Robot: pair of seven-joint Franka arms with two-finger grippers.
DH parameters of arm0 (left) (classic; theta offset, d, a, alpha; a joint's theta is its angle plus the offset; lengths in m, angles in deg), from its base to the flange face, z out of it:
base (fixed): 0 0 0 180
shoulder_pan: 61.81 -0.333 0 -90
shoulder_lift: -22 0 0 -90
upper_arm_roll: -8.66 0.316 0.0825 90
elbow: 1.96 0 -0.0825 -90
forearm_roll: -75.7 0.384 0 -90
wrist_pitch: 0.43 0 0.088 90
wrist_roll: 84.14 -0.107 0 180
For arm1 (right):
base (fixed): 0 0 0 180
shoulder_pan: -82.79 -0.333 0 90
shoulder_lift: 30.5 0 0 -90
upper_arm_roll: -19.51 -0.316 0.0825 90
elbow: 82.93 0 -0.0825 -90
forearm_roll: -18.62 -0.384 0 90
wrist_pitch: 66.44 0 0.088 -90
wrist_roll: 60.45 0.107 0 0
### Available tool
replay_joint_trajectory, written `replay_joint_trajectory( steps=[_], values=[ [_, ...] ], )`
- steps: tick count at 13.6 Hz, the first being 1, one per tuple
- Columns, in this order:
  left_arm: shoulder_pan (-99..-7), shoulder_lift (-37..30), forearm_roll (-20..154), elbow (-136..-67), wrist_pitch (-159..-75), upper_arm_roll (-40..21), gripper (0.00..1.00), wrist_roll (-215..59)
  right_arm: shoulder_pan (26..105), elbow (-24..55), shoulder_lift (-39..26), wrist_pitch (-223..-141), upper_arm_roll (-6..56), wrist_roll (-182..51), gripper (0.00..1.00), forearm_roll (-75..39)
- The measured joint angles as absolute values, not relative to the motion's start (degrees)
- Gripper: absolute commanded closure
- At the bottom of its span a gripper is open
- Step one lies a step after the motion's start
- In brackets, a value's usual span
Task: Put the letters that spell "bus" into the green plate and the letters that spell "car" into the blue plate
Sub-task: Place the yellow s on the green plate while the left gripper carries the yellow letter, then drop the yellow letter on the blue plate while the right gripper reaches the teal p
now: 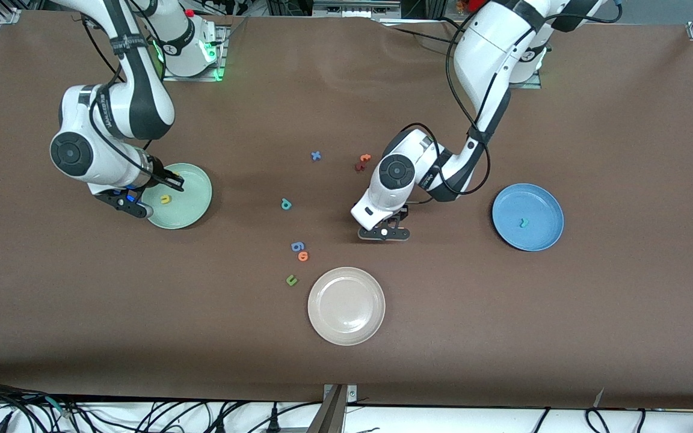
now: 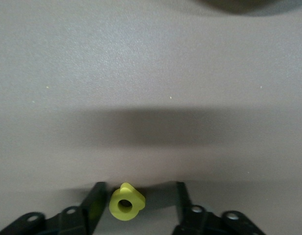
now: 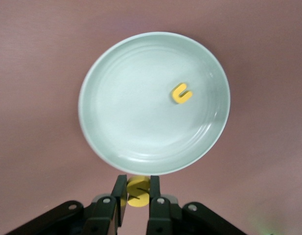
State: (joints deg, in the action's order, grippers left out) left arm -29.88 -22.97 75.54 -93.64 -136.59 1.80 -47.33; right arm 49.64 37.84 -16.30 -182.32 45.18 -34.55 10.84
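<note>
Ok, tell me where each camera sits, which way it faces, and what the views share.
Front view: high across the table, facing both arms; it takes in the green plate, blue plate and beige-white plate.
Left wrist view: on the left arm, looking down between the left claw fingers at a yellow a.
Right wrist view: on the right arm, looking down past the right claw, shut on a yellow s.
Shared: green plate and yellow u show in front and right wrist views.

No readable text, labels, brand names, numbers or signs appear on anything but the robot arms and the letter pieces in these three camera views.
</note>
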Motion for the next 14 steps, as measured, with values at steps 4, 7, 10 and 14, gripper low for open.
replay_joint_trajectory(
  steps=[4, 7, 10, 14],
  values=[
    [-29.89, -22.73, 75.62, -93.6, -136.59, 1.94, 0.74, -47.34, 51.2, 43.15, -11.43, -192.86, 45.31, -40.83, 0.57, 10.83],
    [-29.72, -22.69, 75.64, -93.63, -136.61, 1.92, 0.81, -47.34, 51.85, 43.78, -10.83, -194.08, 45.3, -41.67, 0.01, 10.82],
    [-29.73, -22.68, 75.64, -93.63, -136.6, 1.93, 0.87, -47.35, 51.78, 42.9, -11.7, -193.17, 45.22, -41.66, 0.01, 10.81],
    [-32.38, -21.33, 75.83, -93.2, -131.91, 3.11, 0.87, -56.38, 51.46, 33.71, -14.04, -181.18, 41.7, -33.32, 0.01, 10.45]
  ],
)
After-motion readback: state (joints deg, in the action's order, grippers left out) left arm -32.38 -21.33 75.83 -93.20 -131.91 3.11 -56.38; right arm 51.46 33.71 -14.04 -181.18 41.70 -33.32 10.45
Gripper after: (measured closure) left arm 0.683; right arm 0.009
